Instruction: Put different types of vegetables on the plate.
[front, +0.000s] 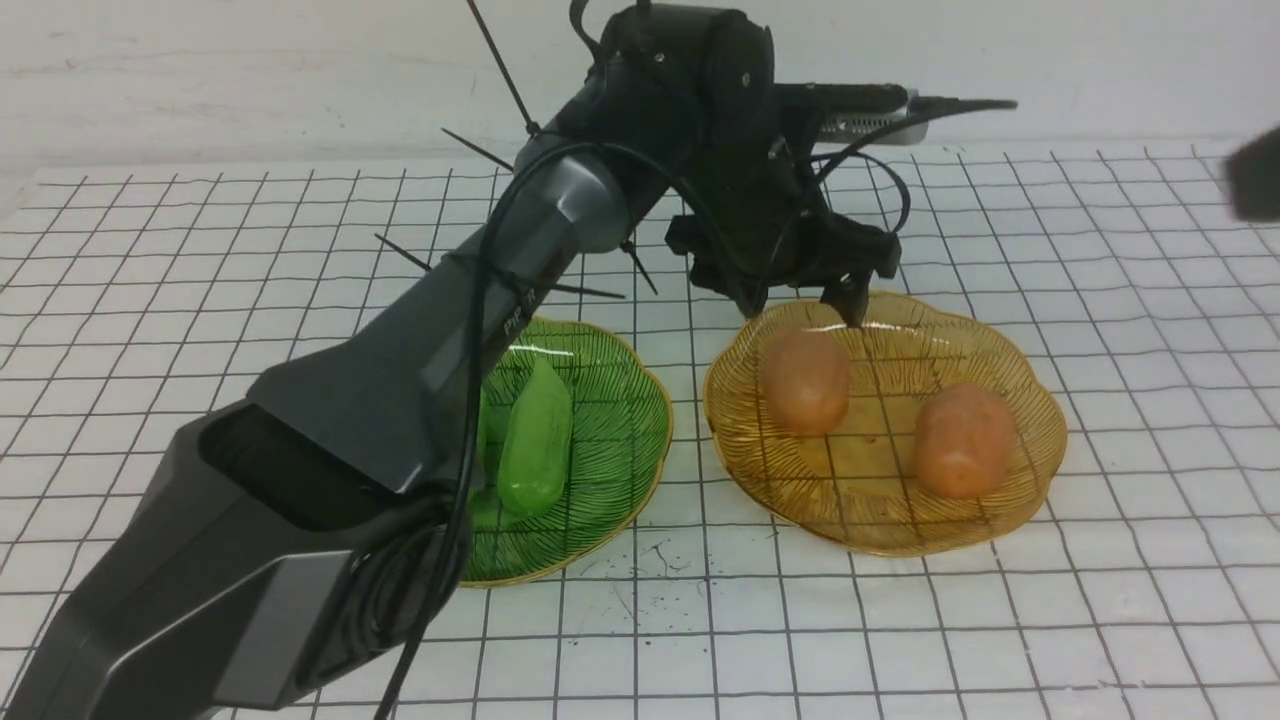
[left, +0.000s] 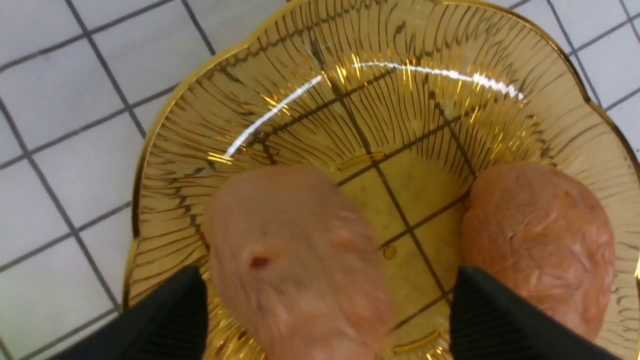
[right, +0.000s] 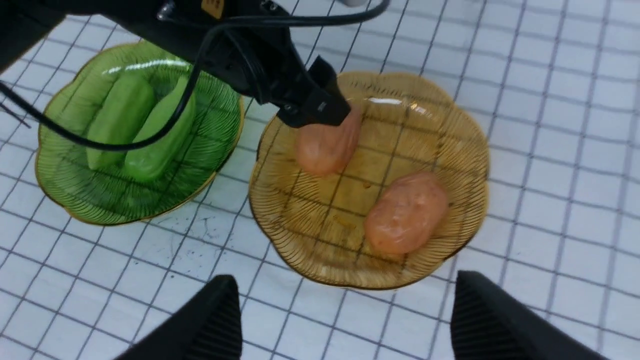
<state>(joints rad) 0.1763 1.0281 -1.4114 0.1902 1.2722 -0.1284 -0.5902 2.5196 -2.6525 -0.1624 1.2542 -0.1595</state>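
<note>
In the front view, a white tabletop ruled with thin, slightly wavy black lines (front: 640, 660) fills most of the frame, and a plain pale wall (front: 250, 80) runs across the top. Left of centre lies a translucent green glass plate with a gold edge (front: 620, 430), its surface finely ribbed; on it rests a light-green, tapering cucumber-like piece (front: 537, 440), with more green partly hidden behind the robot's dark left arm (front: 530, 250). Right of centre is an amber glass plate with a scalloped rim (front: 880, 530), holding two orange-brown, rounded potato-like pieces, one in the plate's left part (front: 805, 380) and one in its right part (front: 965, 440). The black left gripper (front: 800, 300) hangs over the amber plate's upper left edge, its fingers apart. At the frame's upper right edge shows a blurred dark shape (front: 1255, 180). The left wrist view shows the amber glass close up, glossy with bright streaks and fluted walls, the potato-like pieces wrinkled and dented; the fingers stand wide, blurred, with nothing visibly gripped. The right wrist view shows both plates on the lined surface, two smooth green pieces side by side on the green one, and the right gripper (right: 345, 315) with its fingers apart and nothing between them.
</note>
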